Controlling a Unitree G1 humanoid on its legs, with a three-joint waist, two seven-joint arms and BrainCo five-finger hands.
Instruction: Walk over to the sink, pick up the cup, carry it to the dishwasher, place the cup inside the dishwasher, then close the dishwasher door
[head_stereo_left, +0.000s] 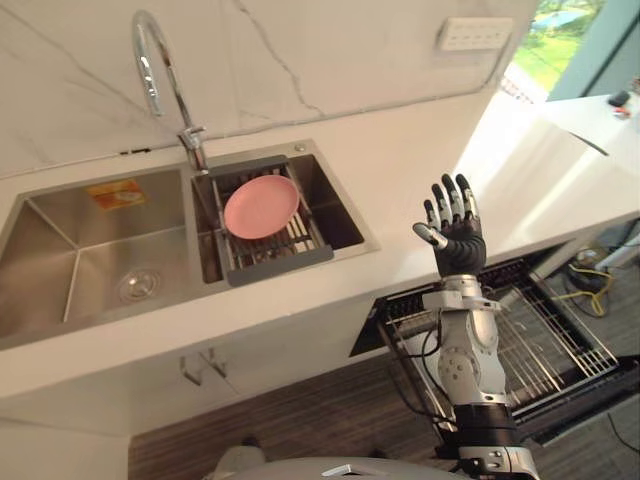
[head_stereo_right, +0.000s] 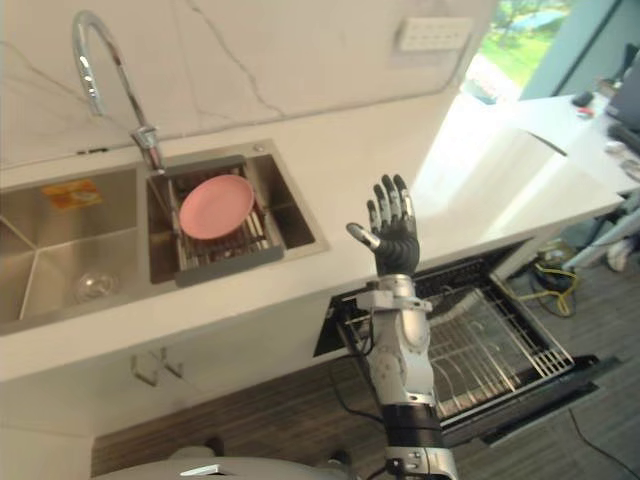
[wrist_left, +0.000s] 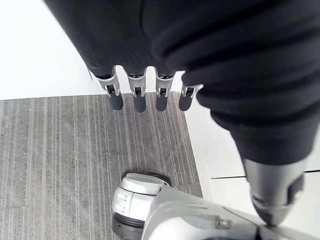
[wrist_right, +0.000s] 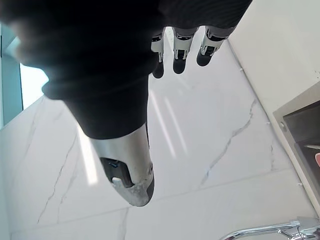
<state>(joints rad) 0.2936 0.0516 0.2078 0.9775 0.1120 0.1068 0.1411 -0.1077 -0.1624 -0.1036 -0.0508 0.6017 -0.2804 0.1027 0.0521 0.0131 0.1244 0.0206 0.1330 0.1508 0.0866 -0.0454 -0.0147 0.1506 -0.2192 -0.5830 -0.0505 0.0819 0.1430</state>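
Note:
A steel double sink (head_stereo_left: 300, 152) is set in the white counter (head_stereo_left: 400, 190), with a curved faucet (head_stereo_left: 155, 70) behind it. In its right basin a pink plate (head_stereo_left: 262, 207) lies on a grey drain rack (head_stereo_left: 285, 260). The left basin holds a round drain (head_stereo_left: 138, 285). My right hand (head_stereo_left: 455, 235) is raised upright in front of the counter edge, open, fingers straight, holding nothing. Below it the dishwasher (head_stereo_left: 590, 395) stands open with its wire rack (head_stereo_left: 545, 335) pulled out. My left hand (wrist_left: 140, 97) hangs over the striped floor, fingers relaxed and empty.
The marble wall carries a socket plate (head_stereo_left: 475, 33) at the upper right. White cabinet doors with handles (head_stereo_left: 205, 365) sit under the sink. The dishwasher's lowered door juts into the floor space at the lower right. A window lies past the counter's right end.

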